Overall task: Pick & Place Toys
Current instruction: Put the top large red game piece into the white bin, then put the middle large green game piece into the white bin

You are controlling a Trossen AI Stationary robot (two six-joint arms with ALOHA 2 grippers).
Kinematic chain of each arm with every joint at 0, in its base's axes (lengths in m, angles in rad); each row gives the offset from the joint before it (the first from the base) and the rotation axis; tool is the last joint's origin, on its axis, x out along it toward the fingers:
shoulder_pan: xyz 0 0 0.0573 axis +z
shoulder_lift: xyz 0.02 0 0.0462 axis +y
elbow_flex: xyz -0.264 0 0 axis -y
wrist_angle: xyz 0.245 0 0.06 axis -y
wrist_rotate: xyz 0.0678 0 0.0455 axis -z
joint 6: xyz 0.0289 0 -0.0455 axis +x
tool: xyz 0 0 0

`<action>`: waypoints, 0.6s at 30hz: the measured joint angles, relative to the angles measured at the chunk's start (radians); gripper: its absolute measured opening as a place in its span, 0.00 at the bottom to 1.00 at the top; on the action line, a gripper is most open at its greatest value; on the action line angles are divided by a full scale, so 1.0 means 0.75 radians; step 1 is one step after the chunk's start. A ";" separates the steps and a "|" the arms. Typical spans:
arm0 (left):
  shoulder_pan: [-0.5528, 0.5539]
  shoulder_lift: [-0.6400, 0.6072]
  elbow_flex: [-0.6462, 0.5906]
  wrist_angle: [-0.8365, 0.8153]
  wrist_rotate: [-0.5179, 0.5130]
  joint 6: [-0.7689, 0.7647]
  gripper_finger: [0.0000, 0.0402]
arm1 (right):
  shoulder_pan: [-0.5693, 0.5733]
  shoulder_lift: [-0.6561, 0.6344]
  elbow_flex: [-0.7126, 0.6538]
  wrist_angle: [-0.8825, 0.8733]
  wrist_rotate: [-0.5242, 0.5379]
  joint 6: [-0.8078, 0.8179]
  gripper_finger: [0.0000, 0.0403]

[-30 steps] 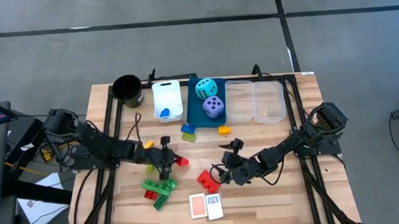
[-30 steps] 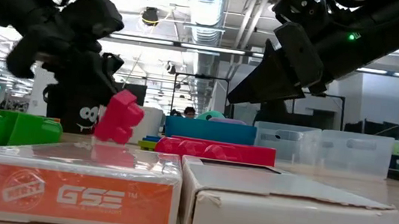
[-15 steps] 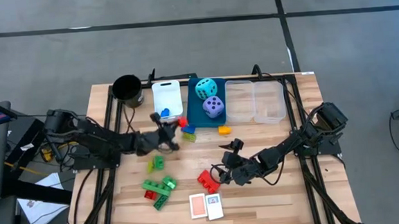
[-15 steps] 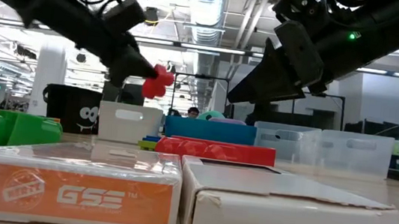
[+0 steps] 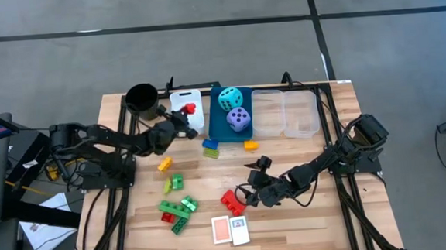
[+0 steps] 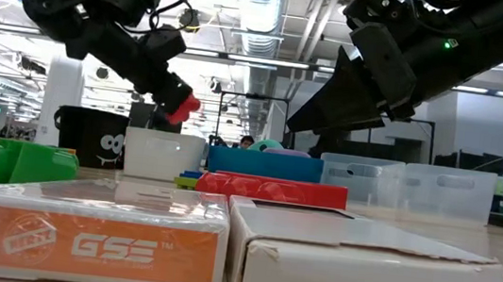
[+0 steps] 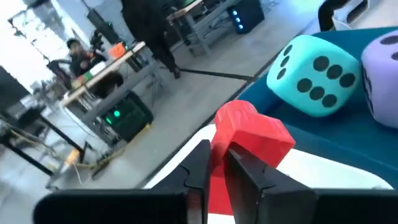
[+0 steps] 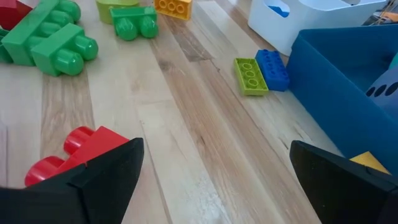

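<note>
The left gripper (image 5: 185, 116) clamps a small red plastic brick (image 5: 190, 108) above the white bin (image 5: 196, 99), upper centre of the high view. The right gripper (image 5: 250, 191) stands spread over another red brick (image 5: 229, 199). The cyan die (image 5: 230, 99) and purple die (image 5: 239, 118) sit in the blue bin (image 5: 217, 125). Most bricks and both cards (image 5: 229, 229) appear still unsorted.

Pale wooden plank table (image 5: 321, 212) with visible grain, glossy moulded plastic red brick (image 7: 252, 134), matt soft-looking cyan die (image 7: 314, 74), clear plastic bins (image 5: 284, 112)
</note>
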 joint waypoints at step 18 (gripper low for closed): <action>-0.002 0.000 0.000 -0.007 0.151 -0.016 0.51 | 0.000 0.000 0.000 0.000 0.000 0.000 0.99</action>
